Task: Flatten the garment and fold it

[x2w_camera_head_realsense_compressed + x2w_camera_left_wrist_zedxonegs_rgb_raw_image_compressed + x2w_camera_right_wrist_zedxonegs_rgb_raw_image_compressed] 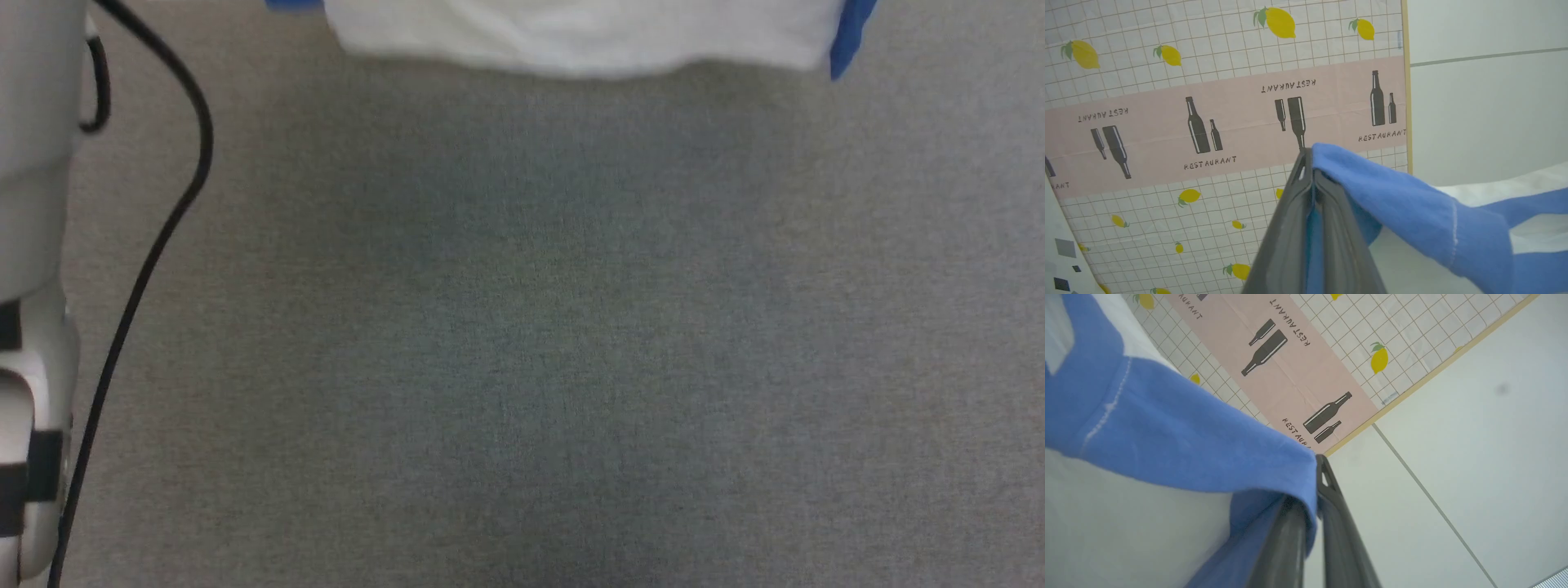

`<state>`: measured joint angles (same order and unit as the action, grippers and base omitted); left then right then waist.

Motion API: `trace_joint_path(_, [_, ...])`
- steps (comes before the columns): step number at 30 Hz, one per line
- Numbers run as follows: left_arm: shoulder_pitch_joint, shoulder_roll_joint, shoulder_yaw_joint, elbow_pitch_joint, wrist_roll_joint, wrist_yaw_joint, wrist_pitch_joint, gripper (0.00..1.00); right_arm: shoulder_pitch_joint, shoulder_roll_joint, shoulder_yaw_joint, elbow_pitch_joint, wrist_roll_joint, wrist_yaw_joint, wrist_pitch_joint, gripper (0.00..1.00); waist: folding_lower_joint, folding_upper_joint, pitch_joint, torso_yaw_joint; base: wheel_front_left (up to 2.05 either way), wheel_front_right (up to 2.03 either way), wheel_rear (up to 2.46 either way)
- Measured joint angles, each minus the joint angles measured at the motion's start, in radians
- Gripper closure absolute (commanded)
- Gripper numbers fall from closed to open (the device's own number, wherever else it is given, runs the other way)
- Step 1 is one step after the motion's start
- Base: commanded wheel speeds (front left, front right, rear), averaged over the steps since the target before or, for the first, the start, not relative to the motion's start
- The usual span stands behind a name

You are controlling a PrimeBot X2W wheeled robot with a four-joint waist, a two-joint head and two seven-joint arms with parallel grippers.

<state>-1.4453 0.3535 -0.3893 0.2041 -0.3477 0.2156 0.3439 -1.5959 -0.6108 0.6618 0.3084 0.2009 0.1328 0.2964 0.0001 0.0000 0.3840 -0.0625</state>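
The garment (pixel 571 37), a white T-shirt with blue sleeves, hangs along the top edge of the head view, its white hem low and a blue sleeve edge at the right. In the left wrist view my left gripper (pixel 1310 163) is shut on a blue sleeve of the garment (pixel 1404 204), which drapes off to the right. Seen from the right wrist, my right gripper (pixel 1316 465) is shut on the other blue sleeve (pixel 1167 445), with white cloth below it to the left. Both grippers hold the shirt raised above the table.
A grey table top (pixel 539 343) spreads below the hanging shirt. My pale body (pixel 33 245) and a black cable (pixel 155 245) stand at the left. A lemon-and-bottle print cloth (pixel 1208 122) hangs beyond the grippers, beside a pale wall (pixel 1474 437).
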Motion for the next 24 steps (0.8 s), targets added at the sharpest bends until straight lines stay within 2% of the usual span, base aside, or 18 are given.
trace_joint_path(7, [-0.116,-0.046,0.015,0.138,0.063,0.032,-0.259,1.0,-0.119,-0.001,0.025,0.169,-0.102,0.0,-0.117,1.0,0.0001,0.0,0.132,-0.006,0.0,0.0,0.0])
trace_joint_path(13, [-0.117,-0.045,-0.008,0.21,0.093,0.03,-0.441,1.0,-0.119,0.0,0.033,0.245,-0.167,0.0,-0.21,1.0,0.0001,0.0,0.235,-0.003,0.0,0.0,0.0])
trace_joint_path(19, [-0.058,-0.032,-0.024,0.233,0.087,-0.023,-0.512,1.0,-0.062,-0.014,0.062,0.264,-0.164,0.0,-0.288,1.0,0.0002,0.0,0.317,0.004,0.0,0.0,0.0])
trace_joint_path(24, [0.039,-0.009,-0.067,0.15,0.077,-0.069,-0.521,1.0,0.039,-0.078,0.061,0.179,-0.092,0.0,-0.337,1.0,0.0002,0.0001,0.346,0.023,0.0,0.0,0.0])
